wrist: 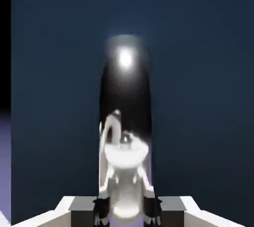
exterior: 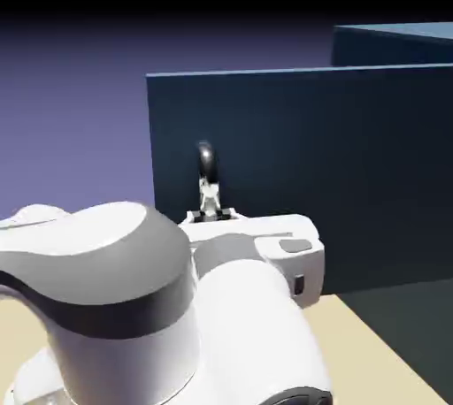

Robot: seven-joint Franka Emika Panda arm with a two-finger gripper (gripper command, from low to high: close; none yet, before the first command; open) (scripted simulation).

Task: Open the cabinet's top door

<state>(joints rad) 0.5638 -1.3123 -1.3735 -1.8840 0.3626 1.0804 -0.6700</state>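
Up close, our gripper (wrist: pixel 126 206) is clamped on the top door's (exterior: pixel 354 164) handle (wrist: pixel 126 97); if we yank off-arc, it'll slip off.

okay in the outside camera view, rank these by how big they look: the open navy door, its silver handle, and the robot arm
Largest to smallest as they appear in the exterior view:
1. The top door and the robot arm fill similar areas. The arm is nearer the camera, so I won't rank them.
2. The silver handle, with the claw shut on it, is clearly smallest.
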